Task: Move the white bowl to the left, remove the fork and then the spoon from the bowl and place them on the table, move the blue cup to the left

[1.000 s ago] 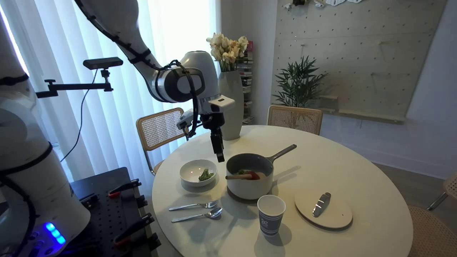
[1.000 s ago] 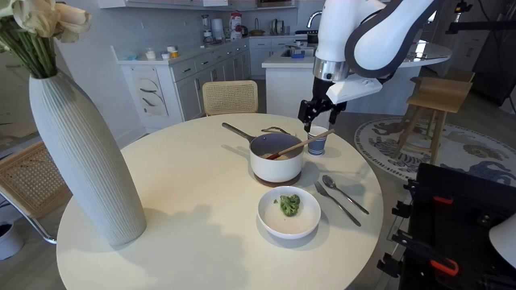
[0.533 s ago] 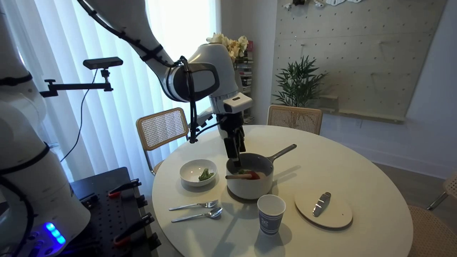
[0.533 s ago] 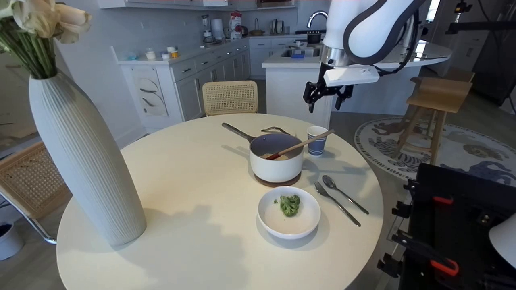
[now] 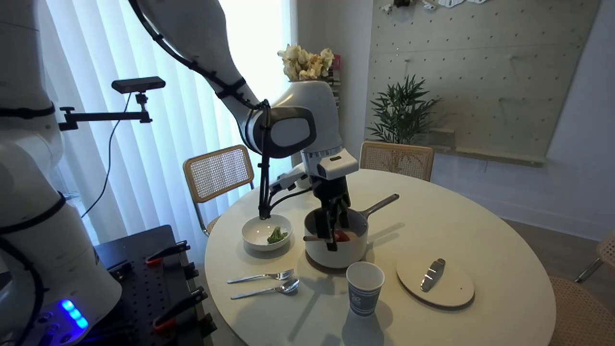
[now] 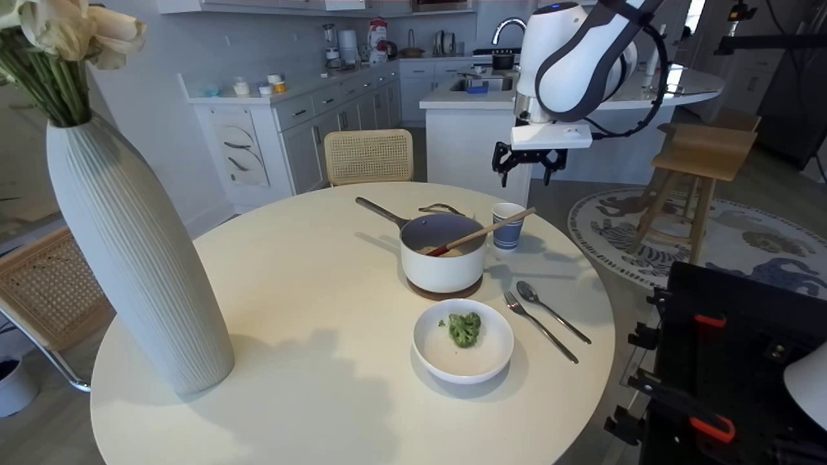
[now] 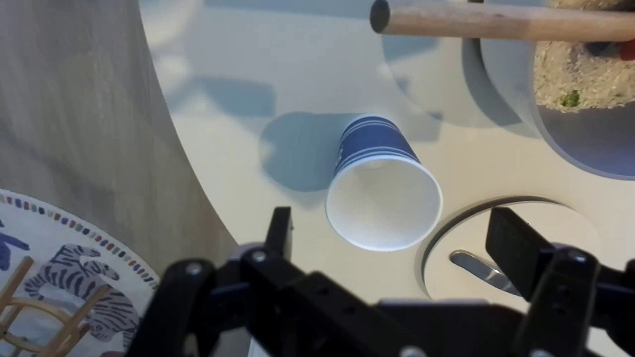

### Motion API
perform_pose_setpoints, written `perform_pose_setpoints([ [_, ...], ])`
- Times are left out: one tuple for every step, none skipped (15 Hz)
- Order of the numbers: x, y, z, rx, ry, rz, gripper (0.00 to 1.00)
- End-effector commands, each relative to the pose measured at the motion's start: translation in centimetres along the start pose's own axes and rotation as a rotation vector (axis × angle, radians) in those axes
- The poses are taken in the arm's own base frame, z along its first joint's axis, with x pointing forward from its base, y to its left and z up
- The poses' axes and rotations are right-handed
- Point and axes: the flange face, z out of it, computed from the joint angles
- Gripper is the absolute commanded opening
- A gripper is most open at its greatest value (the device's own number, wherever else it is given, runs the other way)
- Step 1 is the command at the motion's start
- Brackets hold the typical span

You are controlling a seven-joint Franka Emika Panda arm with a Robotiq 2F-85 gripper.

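"Blue-and-white handleless paper cup (image 5: 363, 294): where now?"

"Upright on the smooth, round white tabletop (image 6: 310, 278), near the grey-lined white saucepan (image 6: 442, 274) but not touching. Unmoved over the last second."

"Any change close by?"

"Yes, at the black two-fingered end effector (image 6: 526, 182): drawn nearer the cup within that second, and levelled out from a slant. Gripping nothing, spread wide. In the wrist view, lined up with the cup framed between the black fingers (image 7: 282, 228), clear of both."

"Meaning what for the task?"

"Judging by the silver metal fork (image 5: 265, 276) and silver metal spoon (image 5: 274, 290), laid side by side on the tabletop near the shallow round white bowl (image 6: 452, 361) and likewise unshifted, probably down to the last step, moving the cup."

"Next move?"

"Presumably further over and down, straddling the cup, then a light squeeze. Looks empty inside, so likely to tip or buckle if pressed hard. Not yet within grasp, though: lower than the fingers in an exterior view."
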Motion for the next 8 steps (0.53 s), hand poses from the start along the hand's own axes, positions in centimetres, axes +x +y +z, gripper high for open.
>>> perform_pose_setpoints([
  [1.2, -0.5, 2.2, -0.007, -0.001, 0.093, 1.00],
  [1.6, -0.3, 2.8, -0.008, -0.001, 0.116, 1.00],
  [1.8, -0.3, 3.2, -0.009, 0.000, 0.140, 1.00],
  [2.1, -0.1, 3.7, -0.010, -0.005, 0.160, 1.00],
  [2.4, 0.0, 4.2, -0.015, -0.010, 0.180, 1.00],
  [2.5, 0.2, 4.7, -0.022, -0.018, 0.196, 1.00],
  [2.7, 0.4, 5.1, -0.026, -0.024, 0.214, 1.00],
  [2.8, 0.5, 5.5, -0.032, -0.031, 0.230, 1.00],
])
